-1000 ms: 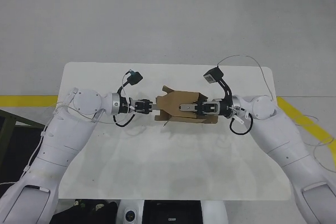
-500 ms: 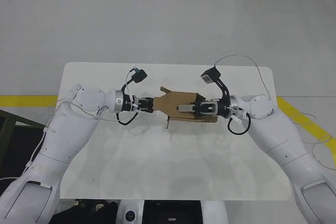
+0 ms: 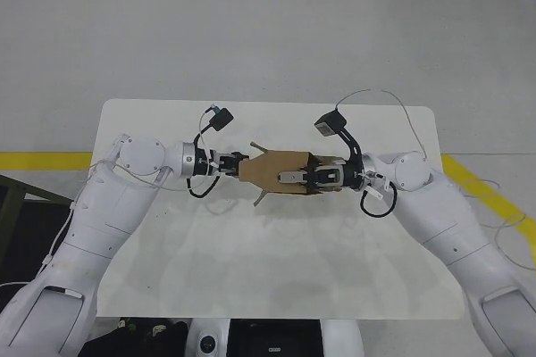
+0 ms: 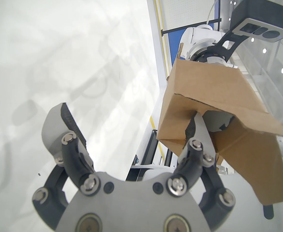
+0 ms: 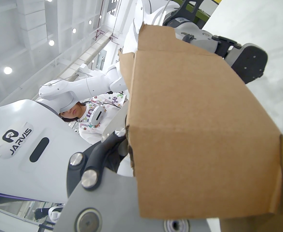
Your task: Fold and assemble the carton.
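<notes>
The white surface (image 3: 277, 268) is the biggest thing below me, rounded at its corners; a yellow floor line (image 3: 27, 161) runs off beyond its short sides. The widest stretch of white lies between the carton and the near edge; the far edge sits much closer behind the carton.

In the room behind, a pale wall panel (image 4: 187, 5) carries a short line of dark lettering (I leave it unread).

My left arm (image 3: 138, 161) and right arm (image 3: 411, 174) come in from opposite sides and meet at the carton (image 3: 272, 168). The carton is plain brown cardboard, half formed; it lies lengthwise between my wrists over the back middle of the surface and is lifted off it (its shadow falls on the white beneath). At its left end one flap (image 3: 261, 144) juts toward the far edge; a larger flap hangs from that same open end.

My left jaws are spread wide and grip nothing. One finger (image 4: 198, 131) has its tip tucked under the cardboard edge at the open end, touching it; the other finger stands well apart over the bare white.

My right jaws are clamped on the carton's upper panel at the right end. One finger lies flat along the outside of that panel; cardboard hides the other. A grey shape shows inside the open end, but I cannot tell whether that is it.
</notes>
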`<action>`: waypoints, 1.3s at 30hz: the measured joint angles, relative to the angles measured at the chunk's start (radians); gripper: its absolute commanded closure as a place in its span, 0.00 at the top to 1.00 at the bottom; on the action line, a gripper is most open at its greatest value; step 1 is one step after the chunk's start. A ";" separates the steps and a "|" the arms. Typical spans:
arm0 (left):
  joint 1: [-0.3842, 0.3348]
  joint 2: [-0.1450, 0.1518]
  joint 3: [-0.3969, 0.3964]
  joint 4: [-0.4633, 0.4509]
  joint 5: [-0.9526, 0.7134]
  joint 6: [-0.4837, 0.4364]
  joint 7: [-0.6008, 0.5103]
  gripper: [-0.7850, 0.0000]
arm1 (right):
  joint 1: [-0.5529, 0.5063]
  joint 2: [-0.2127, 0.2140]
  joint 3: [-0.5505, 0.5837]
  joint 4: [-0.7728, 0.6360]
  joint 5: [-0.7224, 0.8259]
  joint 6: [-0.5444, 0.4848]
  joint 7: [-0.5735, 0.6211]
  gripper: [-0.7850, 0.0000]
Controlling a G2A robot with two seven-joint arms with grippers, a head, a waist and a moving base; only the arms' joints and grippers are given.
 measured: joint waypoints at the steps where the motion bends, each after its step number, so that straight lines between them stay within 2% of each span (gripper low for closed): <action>1: -0.001 0.000 0.001 0.002 -0.001 -0.001 0.000 1.00 | 0.001 0.000 -0.001 0.001 0.001 -0.002 -0.002 0.00; 13: 0.022 0.011 -0.025 -0.001 0.029 -0.010 0.008 1.00 | 0.008 0.008 0.027 0.067 0.020 -0.058 -0.059 0.00; 19: 0.053 0.019 -0.018 -0.036 0.071 0.006 -0.021 1.00 | 0.009 0.006 0.042 0.098 0.031 -0.090 -0.090 0.00; 25: 0.066 0.017 -0.012 -0.074 0.042 0.008 -0.026 1.00 | 0.013 -0.004 0.035 0.126 0.010 -0.106 -0.106 0.00; 39: 0.055 0.020 -0.030 -0.069 0.022 0.008 -0.017 1.00 | 0.023 -0.025 -0.008 0.103 -0.026 -0.065 -0.065 0.00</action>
